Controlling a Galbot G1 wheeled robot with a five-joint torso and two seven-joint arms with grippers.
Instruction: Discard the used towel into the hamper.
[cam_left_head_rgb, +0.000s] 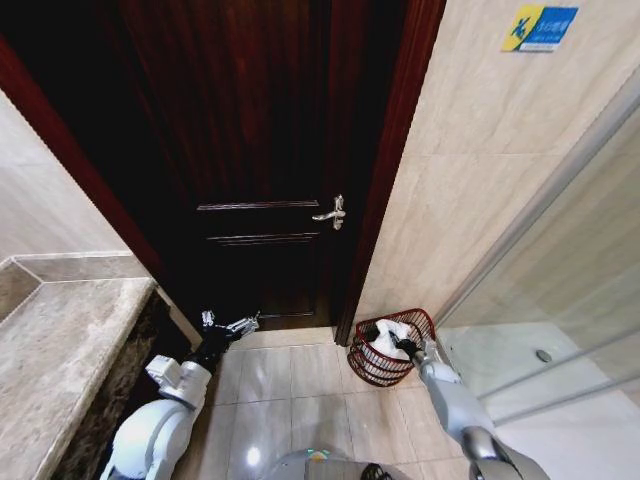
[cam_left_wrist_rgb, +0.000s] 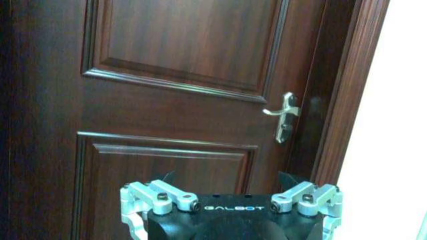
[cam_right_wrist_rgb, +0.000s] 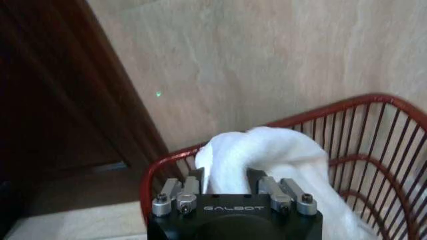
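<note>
Towel in the hamper (right of the door), against the wall.

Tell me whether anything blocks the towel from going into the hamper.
Nothing visible does. The right gripper is releasing the white towel into the open mouth of the red hamper, part of it already draping inside. The left gripper waits near the door.

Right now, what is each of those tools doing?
Left tool: open, empty, held up before the door.
Right tool: opening to release the white towel, over the hamper.
</note>
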